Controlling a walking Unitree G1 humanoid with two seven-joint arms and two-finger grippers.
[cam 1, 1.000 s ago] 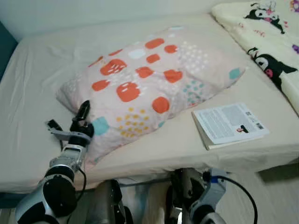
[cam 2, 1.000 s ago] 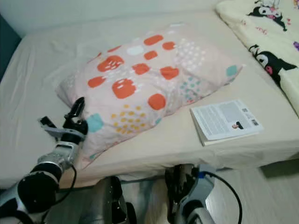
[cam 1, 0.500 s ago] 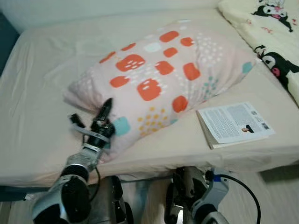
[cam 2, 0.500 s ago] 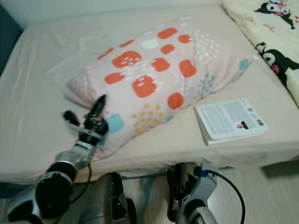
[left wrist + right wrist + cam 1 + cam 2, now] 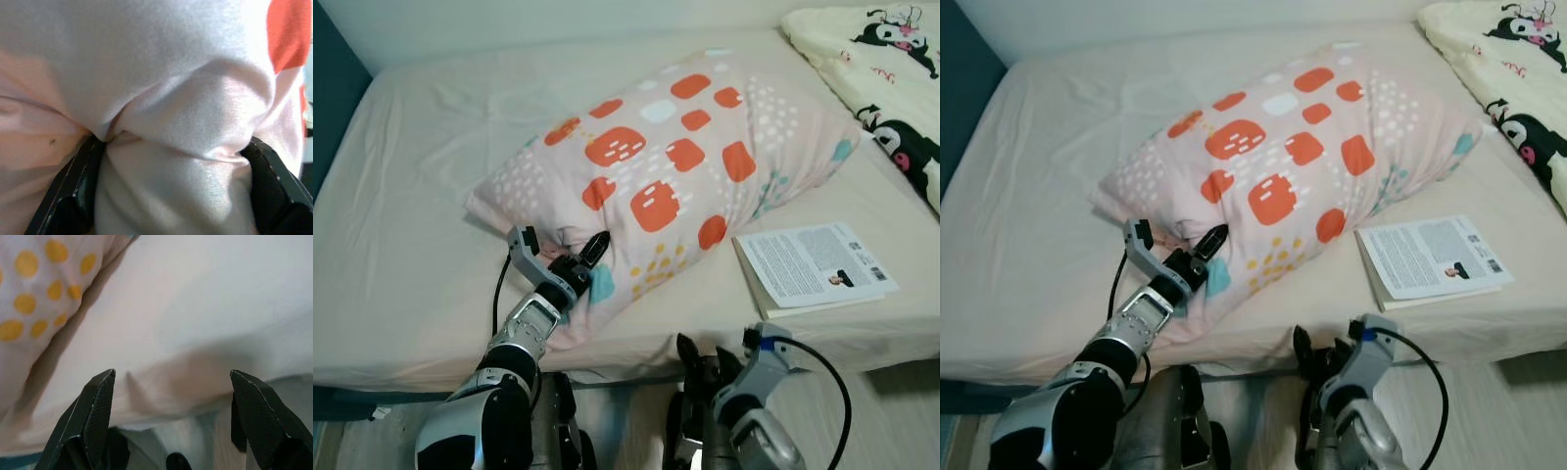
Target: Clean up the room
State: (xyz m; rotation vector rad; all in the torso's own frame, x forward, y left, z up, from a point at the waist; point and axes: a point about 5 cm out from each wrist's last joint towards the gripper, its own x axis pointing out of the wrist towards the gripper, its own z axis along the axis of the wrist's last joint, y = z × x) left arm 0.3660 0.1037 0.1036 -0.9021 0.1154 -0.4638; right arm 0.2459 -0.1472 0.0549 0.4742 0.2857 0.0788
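A pink pillow point(image 5: 675, 157) with orange patches and yellow dots lies askew on the bed point(image 5: 421, 147). My left gripper point(image 5: 560, 245) is pushed into the pillow's near left corner. It is open, one finger point(image 5: 522, 241) on each side of a bulge of pillowcase point(image 5: 171, 98) that fills the gap between them. My right gripper point(image 5: 705, 354) hangs low in front of the mattress edge, open and holding nothing. Its wrist view looks down at the sheet's edge point(image 5: 195, 333) and the pillow's dotted corner point(image 5: 34, 293).
A thin booklet point(image 5: 815, 269) lies on the bed to the right of the pillow, near the front edge. A cream blanket with black cartoon figures point(image 5: 891, 69) covers the bed's right side. A dark blue surface point(image 5: 328, 108) borders the bed on the left.
The camera has shifted. My left gripper has swung right into the pillow's corner, and fabric now bulges between its fingers. My right gripper has moved a little toward the mattress edge.
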